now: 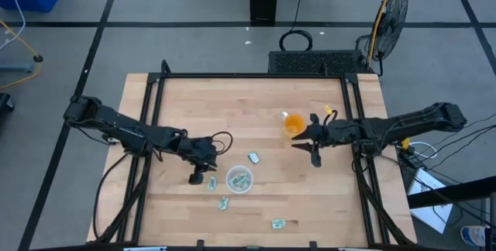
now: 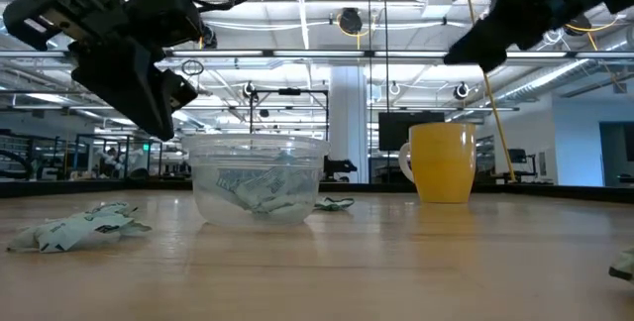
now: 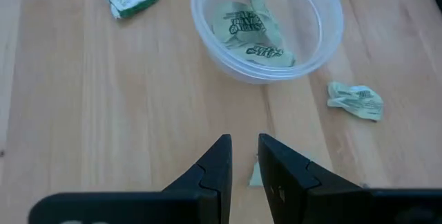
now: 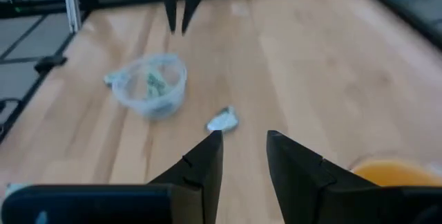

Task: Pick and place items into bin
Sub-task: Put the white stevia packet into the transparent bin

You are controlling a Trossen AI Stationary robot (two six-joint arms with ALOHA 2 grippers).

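Left gripper (image 1: 203, 175), fingers nearly closed, empty, hangs over a packet (image 1: 211, 183) just left of the bin (image 1: 239, 179); right gripper (image 1: 314, 152) slightly open, farther.

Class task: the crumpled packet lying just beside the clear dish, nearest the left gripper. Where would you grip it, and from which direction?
Take the packet across its raised, crumpled middle, coming straight down from above. It lies low on the table, so a sideways approach offers little to catch. Keep the left gripper on the packet's far side from the clear dish, which sits close.
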